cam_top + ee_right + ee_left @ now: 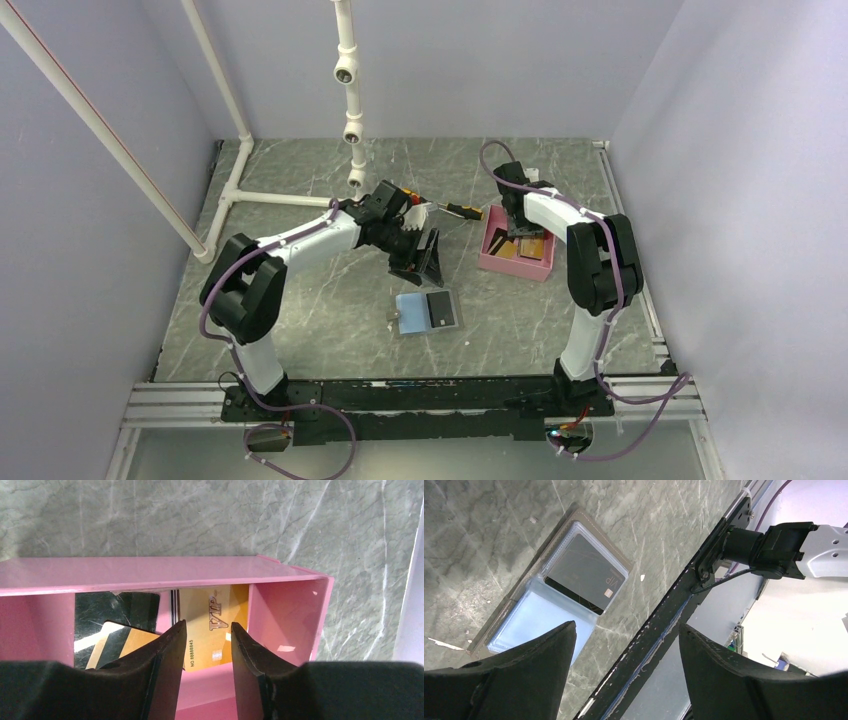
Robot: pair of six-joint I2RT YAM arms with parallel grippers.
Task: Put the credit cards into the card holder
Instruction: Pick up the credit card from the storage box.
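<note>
Your left gripper (pixel 626 630) hangs released, card holder (pixel 531 620) at upper left. Your right gripper (pixel 207 627), likewise unclenched, hovers over a gold VIP card (pixel 207 605) in the pink tray (pixel 150 572).

Open card holder (pixel 410 316) lies mid-table with one card (pixel 439 310) in its pocket, other credit cards (pixel 207 612) in the tray (pixel 512 266) behind-right.

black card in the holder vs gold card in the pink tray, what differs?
Colour: the black card is dark, the gold card orange-gold. Place: the black card sits in the card holder's clear pocket; the gold card lies loose in the pink tray, framed by the open right gripper. Both read VIP.
</note>
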